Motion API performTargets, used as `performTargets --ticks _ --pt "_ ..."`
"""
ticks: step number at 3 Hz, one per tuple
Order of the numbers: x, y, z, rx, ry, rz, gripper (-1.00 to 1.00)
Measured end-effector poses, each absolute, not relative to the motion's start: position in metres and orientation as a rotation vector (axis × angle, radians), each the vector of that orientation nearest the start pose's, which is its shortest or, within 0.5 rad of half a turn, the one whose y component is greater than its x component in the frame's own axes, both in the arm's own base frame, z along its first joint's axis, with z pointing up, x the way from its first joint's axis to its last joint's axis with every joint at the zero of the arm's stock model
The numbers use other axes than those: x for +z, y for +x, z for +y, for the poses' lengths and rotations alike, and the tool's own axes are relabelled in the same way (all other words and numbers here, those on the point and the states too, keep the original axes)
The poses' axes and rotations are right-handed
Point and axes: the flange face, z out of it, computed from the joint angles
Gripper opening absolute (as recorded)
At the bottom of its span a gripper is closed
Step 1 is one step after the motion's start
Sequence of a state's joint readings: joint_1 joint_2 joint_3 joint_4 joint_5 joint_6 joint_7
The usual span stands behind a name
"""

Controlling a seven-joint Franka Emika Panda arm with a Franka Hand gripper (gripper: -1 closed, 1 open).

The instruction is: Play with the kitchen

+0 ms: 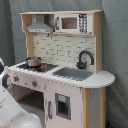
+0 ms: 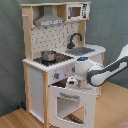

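The kitchen (image 2: 62, 60) stands against a grey backdrop in both exterior views, on a wood floor (image 2: 112, 107).

Oven door (image 2: 70, 102) hangs open, tilted outward from the kitchen front, top edge free. The gripper (image 2: 73, 81) sits at that top edge, just below the knobs (image 2: 57, 76); cannot tell whether its fingers are spread or pinched (they merge with the door edge).

A metal pot (image 2: 48, 54) is on the hob, left of the sink (image 2: 85, 50). Open floor lies to the second exterior view's right of the kitchen.
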State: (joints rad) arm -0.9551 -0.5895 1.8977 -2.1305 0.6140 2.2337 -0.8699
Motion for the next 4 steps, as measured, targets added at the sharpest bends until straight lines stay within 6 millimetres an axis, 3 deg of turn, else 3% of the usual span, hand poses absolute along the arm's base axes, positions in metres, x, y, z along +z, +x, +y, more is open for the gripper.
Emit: performTargets --ticks 1,2,4 --pt "0.303 0.305 0.467 -0.03 -2.485 -2.055 -1.0" --pt "0.304 0.306 0.466 -0.032 -2.487 -2.052 1.0" --pt "0.331 0.308 0.459 -0.093 -2.524 -2.017 1.0"
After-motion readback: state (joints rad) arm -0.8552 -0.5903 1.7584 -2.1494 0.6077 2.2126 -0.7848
